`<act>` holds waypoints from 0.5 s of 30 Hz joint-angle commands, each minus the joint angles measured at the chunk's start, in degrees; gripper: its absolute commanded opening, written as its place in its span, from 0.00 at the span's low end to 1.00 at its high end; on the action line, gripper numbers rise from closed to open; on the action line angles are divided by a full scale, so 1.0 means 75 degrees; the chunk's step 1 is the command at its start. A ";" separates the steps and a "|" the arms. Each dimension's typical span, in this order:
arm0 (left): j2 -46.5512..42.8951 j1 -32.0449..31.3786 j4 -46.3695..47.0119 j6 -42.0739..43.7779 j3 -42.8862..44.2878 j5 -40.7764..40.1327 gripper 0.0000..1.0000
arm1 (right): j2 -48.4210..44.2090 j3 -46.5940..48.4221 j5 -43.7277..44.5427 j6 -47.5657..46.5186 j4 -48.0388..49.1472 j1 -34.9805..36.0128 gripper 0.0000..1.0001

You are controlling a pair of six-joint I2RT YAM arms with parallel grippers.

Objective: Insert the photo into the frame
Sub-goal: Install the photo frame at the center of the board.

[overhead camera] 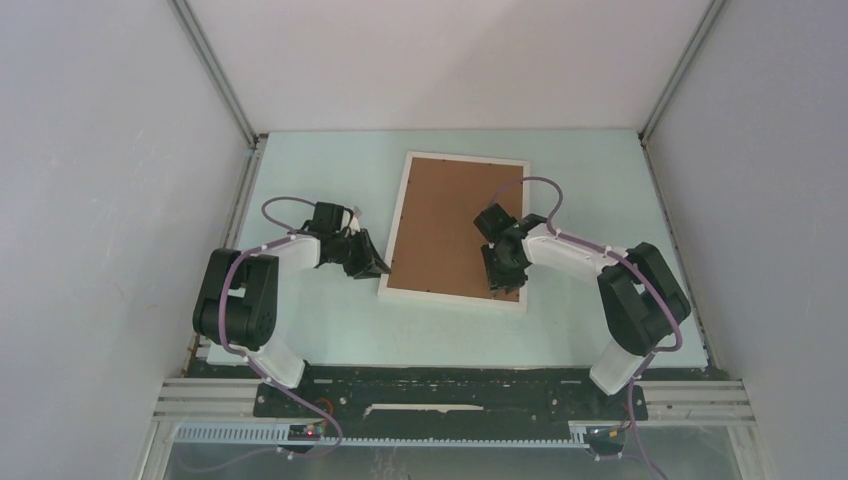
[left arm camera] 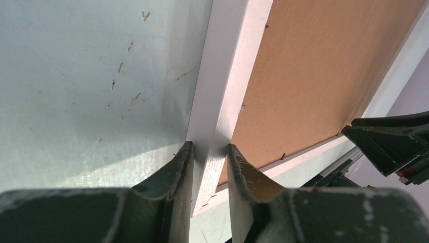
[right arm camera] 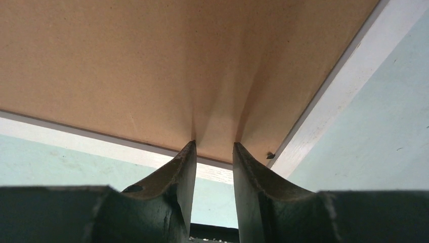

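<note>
Two-armed — pinching the frame point(left arm camera: 227, 66) rail in the left gripper point(left arm camera: 209, 147), resting the slightly spread right gripper point(right arm camera: 214, 144) on the backing board point(right arm camera: 152, 61), risking a skid from uneven push.

Frame point(overhead camera: 455, 297) flat on table point(overhead camera: 320, 330), board point(overhead camera: 440, 220) lying inside it, frame's side rail running between left gripper's point(left arm camera: 209, 147) jaws, table to their left, board to their right, right gripper's point(right arm camera: 214, 145) jaws over board near its edge, frame's corner just right of them
</note>
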 commanded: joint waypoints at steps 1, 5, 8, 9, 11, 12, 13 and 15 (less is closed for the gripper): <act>0.0085 -0.0119 -0.0326 -0.0033 -0.0101 0.0146 0.07 | -0.0494 -0.0205 -0.0276 0.0065 0.0238 -0.0079 0.40; 0.0085 -0.0121 -0.0325 -0.0036 -0.0112 0.0144 0.07 | -0.0550 -0.0351 -0.0556 0.0113 0.0396 -0.0238 0.40; 0.0074 -0.0118 -0.0316 -0.0033 -0.0112 0.0143 0.07 | -0.0592 -0.0417 -0.0795 0.0112 0.0474 -0.0306 0.40; 0.0079 -0.0126 -0.0313 -0.0033 -0.0121 0.0150 0.07 | -0.0597 -0.0446 -0.0826 0.0121 0.0505 -0.0320 0.40; 0.0085 -0.0126 -0.0304 -0.0039 -0.0124 0.0157 0.07 | -0.0542 -0.0466 -0.0813 0.0120 0.0514 -0.0322 0.40; 0.0094 -0.0123 -0.0291 -0.0044 -0.0124 0.0154 0.07 | -0.0506 -0.0469 -0.0814 0.0119 0.0524 -0.0322 0.40; 0.0097 -0.0121 -0.0293 -0.0044 -0.0124 0.0170 0.07 | -0.0470 -0.0469 -0.0761 0.0119 0.0518 -0.0313 0.40; 0.0094 -0.0128 -0.0290 -0.0044 -0.0124 0.0169 0.07 | -0.0358 -0.0464 -0.0584 0.0128 0.0486 -0.0260 0.39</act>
